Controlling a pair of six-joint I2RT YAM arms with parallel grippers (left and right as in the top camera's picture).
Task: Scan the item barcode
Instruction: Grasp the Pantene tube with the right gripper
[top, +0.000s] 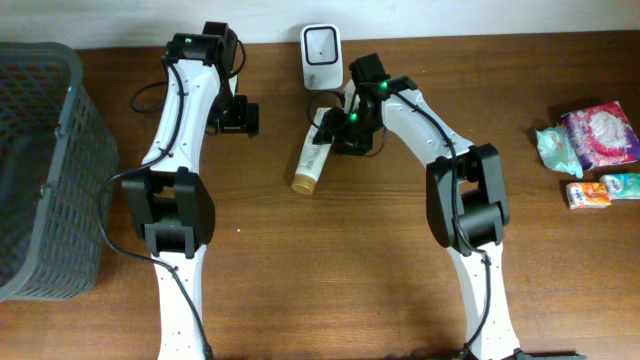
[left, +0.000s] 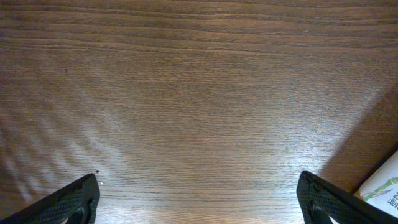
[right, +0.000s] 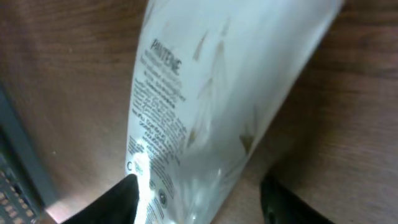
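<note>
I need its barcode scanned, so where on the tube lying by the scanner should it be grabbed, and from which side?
Probably the soft body of the tube, away from the gold cap, coming straight down with fingers across its narrow width. It lies flat on the table, so only the long sides are free. The right gripper straddles it there.

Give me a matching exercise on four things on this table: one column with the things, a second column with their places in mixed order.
Things:
1. grey basket
2. white scanner
3. white tube
4. colourful packets

Places, as seen from overhead:
A. back edge, centre
B. far left side
C. far right side
D. lying just in front of the scanner

Pairs: 1-B, 2-A, 3-D, 4-C
</note>
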